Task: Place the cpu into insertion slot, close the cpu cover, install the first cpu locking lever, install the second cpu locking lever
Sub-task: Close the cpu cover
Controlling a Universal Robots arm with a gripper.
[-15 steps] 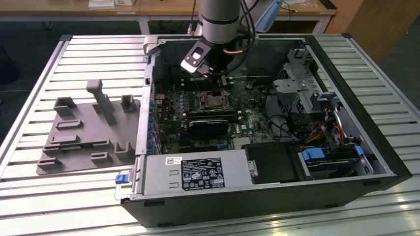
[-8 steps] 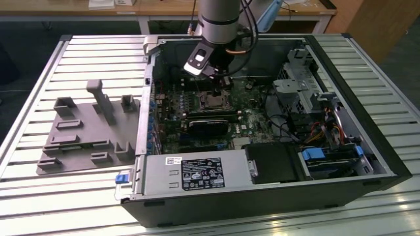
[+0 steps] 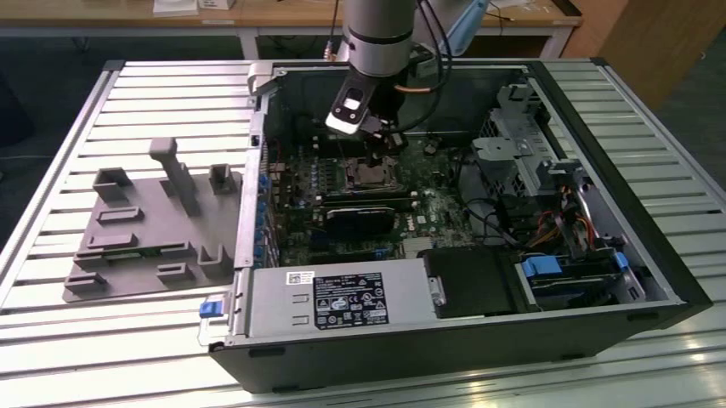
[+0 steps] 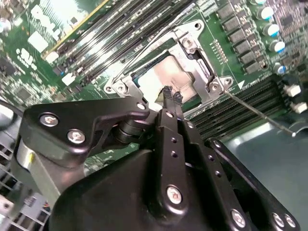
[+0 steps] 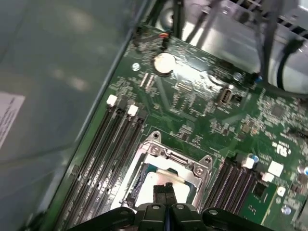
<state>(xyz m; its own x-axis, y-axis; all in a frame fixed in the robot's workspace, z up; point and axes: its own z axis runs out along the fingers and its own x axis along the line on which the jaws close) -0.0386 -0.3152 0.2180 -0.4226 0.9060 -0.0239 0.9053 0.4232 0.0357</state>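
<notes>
Second wrist view has the pincer point(image 4: 171, 95), tips pressed together and empty, over the cpu point(image 4: 166, 72) lying in the insertion slot point(image 4: 137, 77) beneath the cpu cover point(image 4: 206, 71): light, stiff, probably fragile, best held by its edges.

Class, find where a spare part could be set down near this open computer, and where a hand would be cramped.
Free: slatted table at the exterior view's left, bordered by grey fixture and case. Crowded: the cpu cover, under the gripper, flanked by memory slots.
</notes>
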